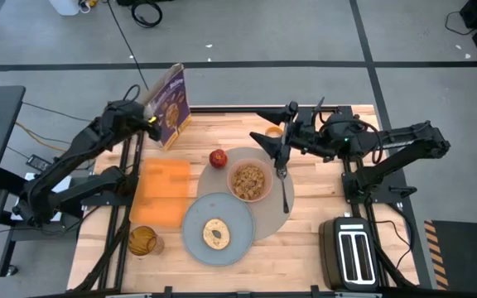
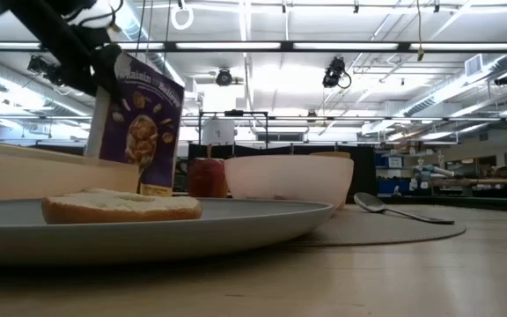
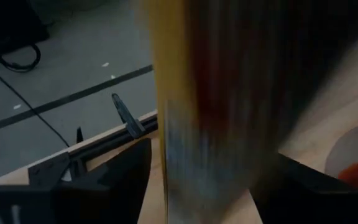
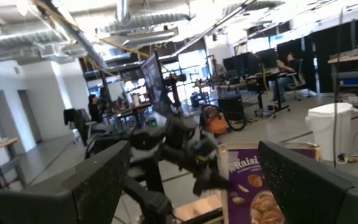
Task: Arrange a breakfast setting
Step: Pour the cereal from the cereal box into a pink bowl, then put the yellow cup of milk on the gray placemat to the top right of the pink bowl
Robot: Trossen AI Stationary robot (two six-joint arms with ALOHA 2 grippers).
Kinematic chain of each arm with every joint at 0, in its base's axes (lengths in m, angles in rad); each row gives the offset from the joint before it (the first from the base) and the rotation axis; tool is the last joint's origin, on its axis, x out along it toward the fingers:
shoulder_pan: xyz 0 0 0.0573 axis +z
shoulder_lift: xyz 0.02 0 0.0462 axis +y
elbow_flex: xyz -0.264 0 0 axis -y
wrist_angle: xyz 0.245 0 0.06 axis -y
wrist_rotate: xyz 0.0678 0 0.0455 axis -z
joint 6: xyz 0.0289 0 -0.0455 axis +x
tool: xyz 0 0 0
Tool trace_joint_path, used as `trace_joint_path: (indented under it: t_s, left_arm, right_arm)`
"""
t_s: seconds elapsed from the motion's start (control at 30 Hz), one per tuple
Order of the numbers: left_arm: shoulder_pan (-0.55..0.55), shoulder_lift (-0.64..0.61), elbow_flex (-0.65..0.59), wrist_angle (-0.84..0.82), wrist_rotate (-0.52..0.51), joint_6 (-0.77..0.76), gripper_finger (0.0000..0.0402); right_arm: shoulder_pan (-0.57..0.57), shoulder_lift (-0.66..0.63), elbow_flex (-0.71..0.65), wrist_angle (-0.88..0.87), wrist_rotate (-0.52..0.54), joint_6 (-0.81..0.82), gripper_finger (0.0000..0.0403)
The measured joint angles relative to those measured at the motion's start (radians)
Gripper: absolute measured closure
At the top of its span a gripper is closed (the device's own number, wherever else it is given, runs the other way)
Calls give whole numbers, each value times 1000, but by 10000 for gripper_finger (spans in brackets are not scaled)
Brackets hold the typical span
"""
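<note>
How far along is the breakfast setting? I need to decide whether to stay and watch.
Mostly laid: the pink bowl holds cereal on the mat, spoon beside it, a bagel half on the grey plate, apple nearby. In hand: the left gripper is at the upright cereal box, jaws open around it. The right gripper hovers open over the mat's far edge. Left: backing off from the box.

We see two black jointed arms, the left arm point(image 1: 81, 153) and right arm point(image 1: 387, 145), built from tubular links and chunky joint housings, each ending in broad flat black fingers point(image 4: 98, 180) with what looks like dotted grip texture.
</note>
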Motion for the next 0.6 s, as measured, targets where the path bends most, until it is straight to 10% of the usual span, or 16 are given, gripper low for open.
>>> trace_joint_path:
  t_s: [0.6]
  left_arm:
    - [0, 0, 263, -46, 86, 36, 150]
  right_arm:
    - [6, -3, 0, -63, -72, 0, 42]
